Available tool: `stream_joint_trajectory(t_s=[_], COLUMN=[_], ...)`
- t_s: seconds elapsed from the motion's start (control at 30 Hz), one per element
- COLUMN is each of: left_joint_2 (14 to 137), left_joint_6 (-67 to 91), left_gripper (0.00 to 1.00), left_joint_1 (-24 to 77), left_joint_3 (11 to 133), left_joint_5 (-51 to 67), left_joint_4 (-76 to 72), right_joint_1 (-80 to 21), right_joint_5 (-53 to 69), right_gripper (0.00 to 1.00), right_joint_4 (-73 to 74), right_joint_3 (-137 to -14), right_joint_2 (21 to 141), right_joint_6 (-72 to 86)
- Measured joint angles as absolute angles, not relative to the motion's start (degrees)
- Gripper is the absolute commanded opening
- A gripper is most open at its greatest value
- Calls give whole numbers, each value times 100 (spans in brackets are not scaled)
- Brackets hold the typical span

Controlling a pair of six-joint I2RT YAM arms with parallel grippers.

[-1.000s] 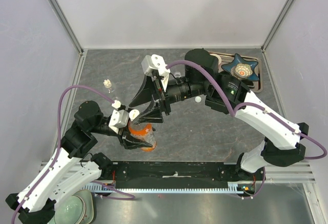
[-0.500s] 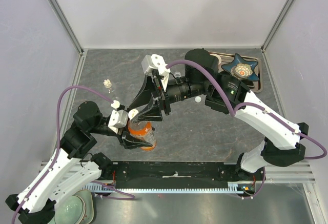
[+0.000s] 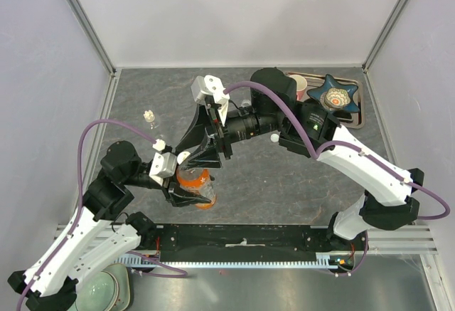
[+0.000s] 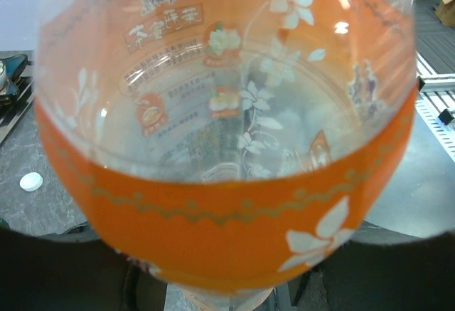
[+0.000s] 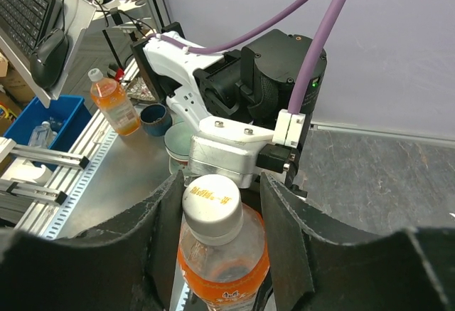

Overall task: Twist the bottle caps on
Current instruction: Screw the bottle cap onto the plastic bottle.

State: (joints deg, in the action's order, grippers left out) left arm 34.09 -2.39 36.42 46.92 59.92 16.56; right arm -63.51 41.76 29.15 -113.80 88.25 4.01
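Note:
My left gripper [image 3: 190, 191] is shut on the body of the orange-label bottle [image 3: 200, 183] and holds it at the near left of the table. The bottle fills the left wrist view [image 4: 227, 147] between the fingers. A white cap [image 5: 212, 208] sits on its neck. My right gripper [image 5: 222, 183] is open with a finger on each side of the cap: the left finger touches it, the right finger stands a little apart. The right gripper also shows in the top view [image 3: 201, 156]. A tiny clear bottle [image 3: 149, 117] stands at the left. The green-label bottle is hidden.
A loose white cap [image 3: 273, 138] lies beside the right arm; one also shows in the left wrist view [image 4: 31, 181]. A tray [image 3: 357, 117] at the back right holds a pink mug [image 3: 298, 83] and a blue star-shaped dish [image 3: 335, 96]. Walls enclose the table.
My right arm and gripper have shifted slightly to the left over the bottle's cap. The left gripper and the orange bottle have stayed in place.

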Motion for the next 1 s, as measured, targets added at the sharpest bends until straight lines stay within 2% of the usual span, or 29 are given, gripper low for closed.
stream_joint_trajectory(t_s=[0.3, 0.67, 0.87, 1.0], left_joint_2=[3387, 3334, 3361, 3371], left_joint_6=[-235, -119, 27, 161], left_gripper=[2, 2, 3, 3], left_joint_1=[3605, 3568, 3568, 3562], left_joint_3=[4689, 4687, 4687, 4687], left_joint_5=[5900, 5653, 5511, 5402], left_joint_4=[1660, 1653, 1673, 1634], right_joint_1=[-6351, -6351, -6335, -6296], right_joint_5=[4217, 3944, 3446, 3277], right_gripper=[34, 19, 16, 14], right_joint_4=[2904, 2373, 1450, 1175], right_joint_3=[-11380, -10884, -9828, -9601], right_joint_2=[8825, 8582, 7994, 7894], right_joint_6=[456, 609, 847, 1024])
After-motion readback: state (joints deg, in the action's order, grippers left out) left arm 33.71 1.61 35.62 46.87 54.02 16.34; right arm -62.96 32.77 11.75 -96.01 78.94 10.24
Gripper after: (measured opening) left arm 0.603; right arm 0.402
